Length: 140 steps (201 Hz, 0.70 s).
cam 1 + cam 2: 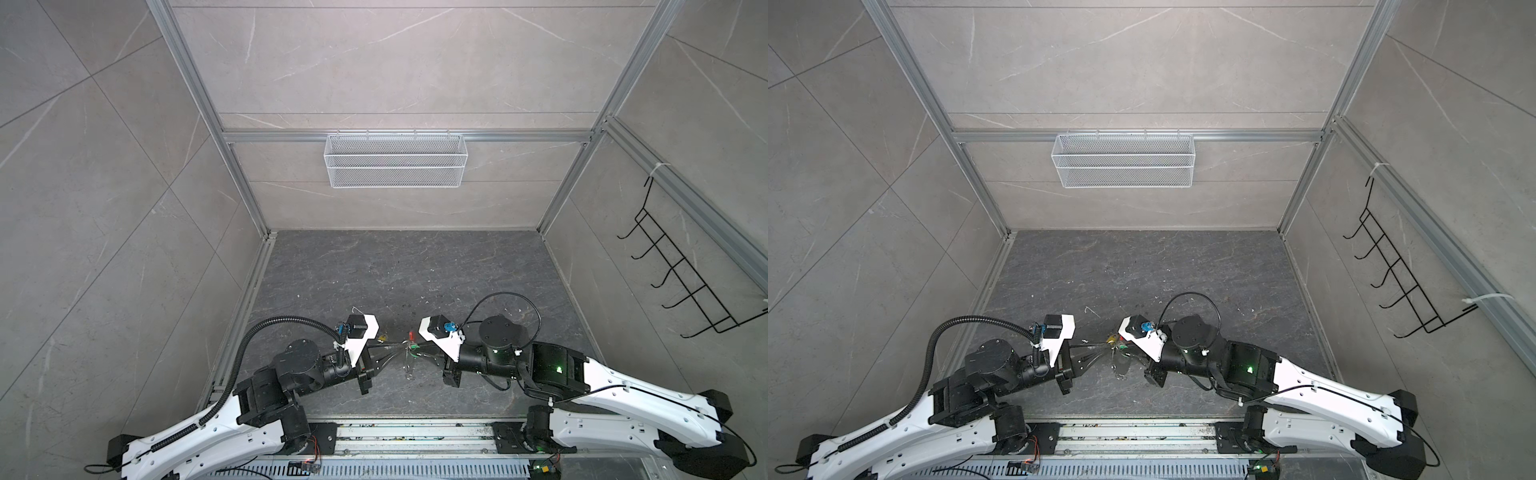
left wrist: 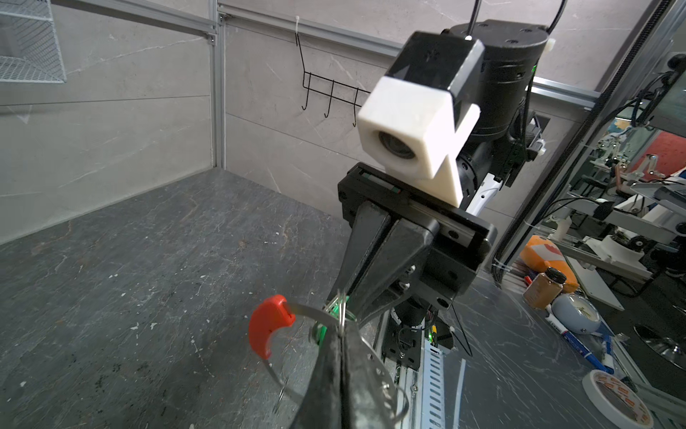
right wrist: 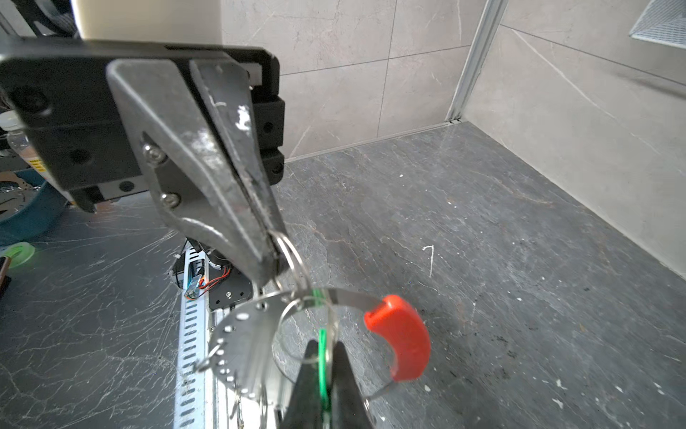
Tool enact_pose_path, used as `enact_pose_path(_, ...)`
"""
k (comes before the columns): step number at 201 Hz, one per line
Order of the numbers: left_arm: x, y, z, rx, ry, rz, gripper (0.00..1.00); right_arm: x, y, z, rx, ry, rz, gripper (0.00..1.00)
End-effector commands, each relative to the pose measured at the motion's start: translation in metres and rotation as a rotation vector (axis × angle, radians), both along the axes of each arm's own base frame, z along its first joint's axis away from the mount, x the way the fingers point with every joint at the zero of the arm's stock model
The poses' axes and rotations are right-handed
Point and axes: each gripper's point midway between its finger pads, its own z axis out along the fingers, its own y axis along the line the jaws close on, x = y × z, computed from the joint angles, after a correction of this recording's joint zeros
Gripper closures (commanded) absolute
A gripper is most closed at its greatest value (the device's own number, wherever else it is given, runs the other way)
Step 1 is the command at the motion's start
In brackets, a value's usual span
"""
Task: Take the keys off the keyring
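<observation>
Both grippers meet above the front middle of the table. The keyring (image 3: 237, 334) is a metal hoop with a red sleeve (image 3: 401, 338) (image 2: 269, 327) (image 1: 411, 334), held up in the air between them. My left gripper (image 2: 341, 328) (image 1: 403, 343) is shut on a small silver split ring (image 3: 287, 247) hanging on that hoop. My right gripper (image 3: 323, 358) (image 1: 416, 353) is shut on the green key (image 3: 322, 345), whose tag shows edge-on between the jaws. A yellow key (image 1: 1111, 338) lies on the table below the left fingertips in both top views.
A white mesh basket (image 1: 395, 160) hangs on the back wall and a black hook rack (image 1: 681, 274) on the right wall. The dark stone table (image 1: 395, 270) stretches behind the grippers. A metal rail (image 1: 415, 434) runs along the front edge.
</observation>
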Motion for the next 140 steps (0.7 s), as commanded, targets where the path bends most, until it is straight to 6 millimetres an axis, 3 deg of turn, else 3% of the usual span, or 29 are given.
enact_pose_path(1, 0.005, 0.008, 0.023, -0.043, -0.028, 0.046, 1.00, 0.009, -0.013, 0.008, -0.032, -0.042, -0.057, 1.00)
enact_pose_path(63, 0.021, 0.006, 0.011, 0.026, 0.024, 0.130, 1.00, 0.020, -0.022, 0.028, -0.052, -0.110, -0.119, 1.00)
enact_pose_path(140, 0.036, 0.007, 0.001, 0.099, 0.070, 0.215, 1.00, 0.029, -0.022, 0.034, -0.107, -0.134, -0.149, 1.00)
